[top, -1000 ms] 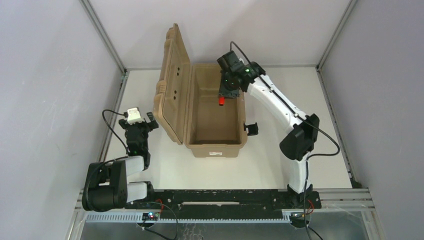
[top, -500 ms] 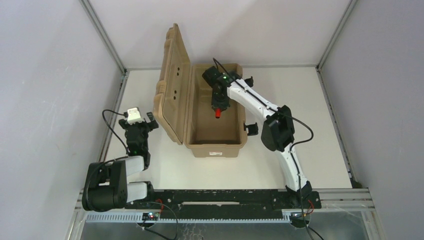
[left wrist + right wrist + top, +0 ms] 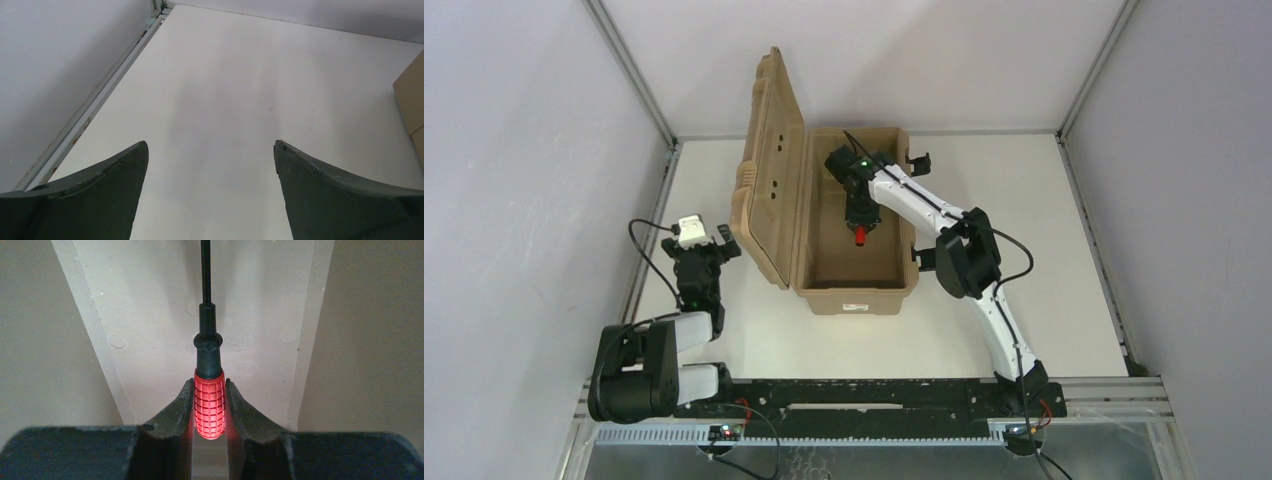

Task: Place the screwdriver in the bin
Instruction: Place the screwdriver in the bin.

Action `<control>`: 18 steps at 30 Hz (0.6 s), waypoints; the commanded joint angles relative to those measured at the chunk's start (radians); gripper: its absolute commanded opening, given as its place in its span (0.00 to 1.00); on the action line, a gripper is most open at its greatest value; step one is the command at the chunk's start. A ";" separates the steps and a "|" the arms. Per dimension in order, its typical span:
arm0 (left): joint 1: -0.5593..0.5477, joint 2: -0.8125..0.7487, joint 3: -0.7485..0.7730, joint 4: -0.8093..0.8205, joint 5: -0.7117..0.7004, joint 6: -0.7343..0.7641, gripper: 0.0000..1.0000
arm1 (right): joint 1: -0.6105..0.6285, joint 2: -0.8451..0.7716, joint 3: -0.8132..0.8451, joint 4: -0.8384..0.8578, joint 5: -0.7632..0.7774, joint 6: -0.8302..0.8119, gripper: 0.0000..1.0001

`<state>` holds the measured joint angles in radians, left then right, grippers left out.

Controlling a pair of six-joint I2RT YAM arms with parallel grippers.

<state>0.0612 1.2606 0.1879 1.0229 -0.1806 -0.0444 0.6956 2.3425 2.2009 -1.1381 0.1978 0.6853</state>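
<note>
The bin (image 3: pixel 852 296) is a large tan box standing open on the table, its ribbed lid (image 3: pixel 769 160) raised on the left side. My right gripper (image 3: pixel 860 228) reaches down inside the bin and is shut on the screwdriver (image 3: pixel 860 238). In the right wrist view the red gridded handle (image 3: pixel 209 408) is pinched between both fingers and the thin dark shaft (image 3: pixel 205 270) points away over the bin's tan floor (image 3: pixel 150 305). My left gripper (image 3: pixel 707 243) is open and empty over the table left of the bin; its fingers (image 3: pixel 100 185) frame bare tabletop.
Grey walls and metal frame rails close the table on three sides. The bin's black latches (image 3: pixel 927 258) stick out on its right side. A corner of the tan bin (image 3: pixel 412 105) shows at the right edge of the left wrist view.
My right arm has swung left and lowered, carrying the screwdriver further down into the bin's interior. The left arm has not moved.
</note>
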 commanded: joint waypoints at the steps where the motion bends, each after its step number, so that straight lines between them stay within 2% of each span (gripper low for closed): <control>1: 0.002 -0.003 0.007 0.029 -0.002 0.014 1.00 | 0.001 0.021 -0.005 0.031 -0.018 -0.009 0.18; 10: 0.002 -0.004 0.005 0.029 -0.001 0.014 1.00 | 0.000 0.050 -0.036 0.054 -0.038 -0.011 0.20; 18: 0.002 -0.004 0.006 0.029 0.000 0.014 1.00 | -0.007 0.056 -0.054 0.063 -0.058 -0.016 0.31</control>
<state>0.0612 1.2606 0.1879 1.0229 -0.1806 -0.0444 0.6949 2.3966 2.1521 -1.0950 0.1513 0.6796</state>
